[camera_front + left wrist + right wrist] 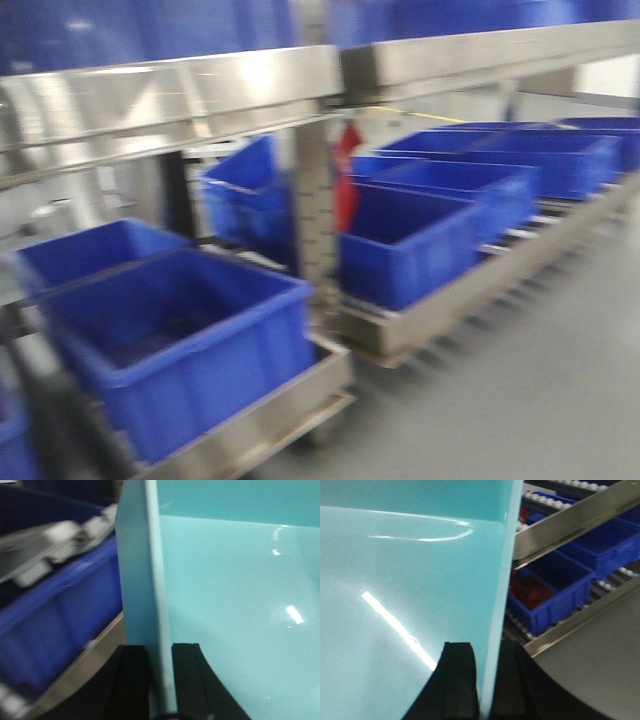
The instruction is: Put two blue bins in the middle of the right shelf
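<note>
Steel rack [180,95] across frame top, dark blue bins [190,340] below. Left pincer [160,652] and right pincer [487,652] each pinch the pale blue bin [230,605] wall. Stiff, glossy, likely slick; grip the rim.

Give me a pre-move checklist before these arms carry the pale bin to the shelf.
1. Left gripper clamped on pale bin wall: ok.
2. Right gripper clamped on pale bin wall: ok.
3. Second pale bin in hand: cannot tell.
4. Room on right shelf middle tier: cannot tell, blurred.
5. Front view sharp: not ok, smeared.
6. Dark blue bins out of the path: cannot tell.
</note>
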`<move>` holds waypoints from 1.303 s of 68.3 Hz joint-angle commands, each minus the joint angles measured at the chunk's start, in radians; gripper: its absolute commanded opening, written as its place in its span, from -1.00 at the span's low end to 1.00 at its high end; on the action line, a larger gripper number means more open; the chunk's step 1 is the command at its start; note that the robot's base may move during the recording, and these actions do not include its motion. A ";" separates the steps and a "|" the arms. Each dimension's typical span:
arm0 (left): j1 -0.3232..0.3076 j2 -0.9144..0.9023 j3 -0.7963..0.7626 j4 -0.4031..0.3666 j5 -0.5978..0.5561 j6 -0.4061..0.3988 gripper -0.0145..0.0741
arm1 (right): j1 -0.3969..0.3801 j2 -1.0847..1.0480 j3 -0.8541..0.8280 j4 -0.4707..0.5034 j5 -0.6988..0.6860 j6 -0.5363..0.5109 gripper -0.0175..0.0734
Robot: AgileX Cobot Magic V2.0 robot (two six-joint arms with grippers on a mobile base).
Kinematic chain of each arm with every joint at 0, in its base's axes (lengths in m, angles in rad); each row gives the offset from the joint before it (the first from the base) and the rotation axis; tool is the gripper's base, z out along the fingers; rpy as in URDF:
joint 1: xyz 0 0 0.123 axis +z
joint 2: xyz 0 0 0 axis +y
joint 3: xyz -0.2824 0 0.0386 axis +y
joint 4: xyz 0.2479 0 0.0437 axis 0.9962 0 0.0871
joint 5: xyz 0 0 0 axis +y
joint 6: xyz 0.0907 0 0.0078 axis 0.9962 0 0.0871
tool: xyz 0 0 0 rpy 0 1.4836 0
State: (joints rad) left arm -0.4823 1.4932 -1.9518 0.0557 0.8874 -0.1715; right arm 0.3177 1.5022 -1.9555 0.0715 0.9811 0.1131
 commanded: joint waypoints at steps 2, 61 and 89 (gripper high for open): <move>0.000 -0.020 -0.015 -0.023 -0.068 0.002 -0.92 | -0.005 -0.007 -0.008 -0.009 -0.025 -0.017 -0.95; 0.000 -0.020 -0.015 -0.023 -0.068 0.002 -0.92 | -0.005 -0.007 -0.008 -0.009 -0.025 -0.017 -0.95; 0.000 -0.020 -0.015 -0.023 -0.068 0.002 -0.92 | -0.005 -0.007 -0.008 -0.009 -0.025 -0.017 -0.95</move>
State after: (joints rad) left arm -0.4823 1.4932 -1.9518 0.0604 0.8858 -0.1697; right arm 0.3177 1.5022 -1.9555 0.0754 0.9803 0.1131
